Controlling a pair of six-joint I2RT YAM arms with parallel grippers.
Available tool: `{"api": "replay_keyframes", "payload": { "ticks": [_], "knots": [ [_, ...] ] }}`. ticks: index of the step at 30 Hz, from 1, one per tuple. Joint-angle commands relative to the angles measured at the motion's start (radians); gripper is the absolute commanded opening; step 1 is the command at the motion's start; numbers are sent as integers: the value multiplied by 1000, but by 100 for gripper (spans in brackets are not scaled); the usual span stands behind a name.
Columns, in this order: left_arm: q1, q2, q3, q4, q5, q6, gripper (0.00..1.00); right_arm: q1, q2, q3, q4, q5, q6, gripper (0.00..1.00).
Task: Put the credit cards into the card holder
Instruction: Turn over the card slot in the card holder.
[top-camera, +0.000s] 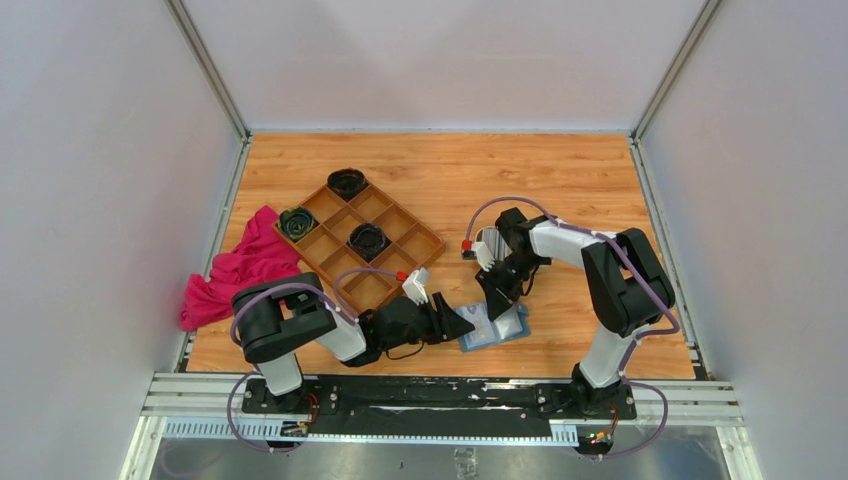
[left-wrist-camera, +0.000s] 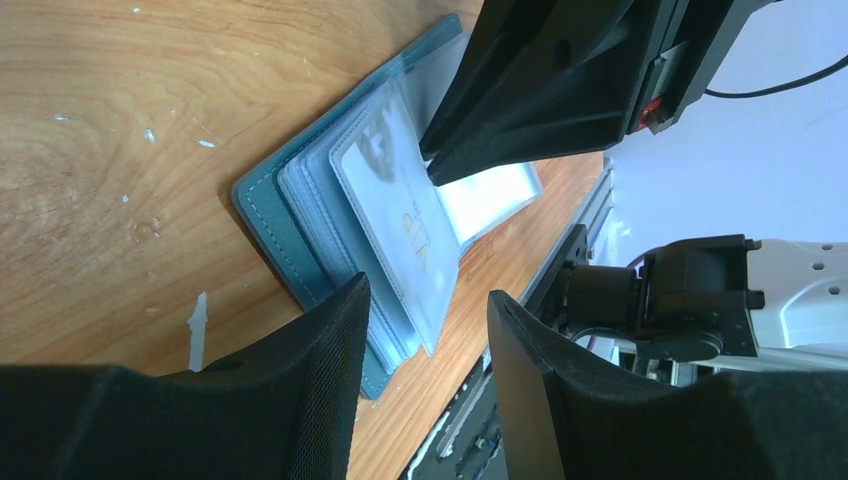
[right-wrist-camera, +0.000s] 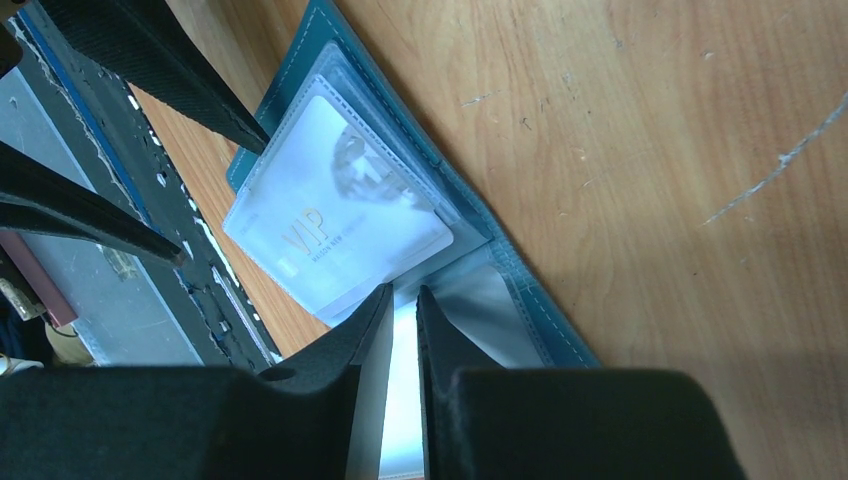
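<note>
Wallet lies open and flat on the table in the lower middle of the overhead view, between the two arms and close to the near edge. Its teal cover faces down and clear sleeves fan up from it. One card, pale with gold "VIP" print, sits inside a sleeve on the left half of the right wrist view; from the left wrist it shows at frame centre.

Left gripper is released. Its fingers stand well apart at the bottom of its own view, the wallet's near corner reaching between them untouched.

Right gripper comes down on the wallet's fold, just right of the card. Its jaws are drawn nearly together with a thin slit left. A pale sheet shows in that slit; I cannot tell whether it is pinched, or whether it is a card or a sleeve.

Upper left of the overhead view: a wooden tray with dark round things in three compartments, and a pink cloth touching its left side.
</note>
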Motion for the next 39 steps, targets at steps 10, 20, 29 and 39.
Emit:
{"api": "replay_keyframes", "payload": {
  "ticks": [10, 20, 29, 39],
  "knots": [
    [-14, -35, 12, -22, -25, 21, 48, 4, 22, 11, -4, 60, 3, 19],
    [-24, -66, 6, -36, -39, 30, 44, 5, 28, 12, -4, 68, 4, 19],
    [-24, -73, 8, -74, -52, 28, 44, 5, 28, 12, -4, 69, 5, 18],
    [-24, -52, 42, -101, -32, 31, 47, 5, 26, 13, -6, 70, 6, 19]
  ]
}}
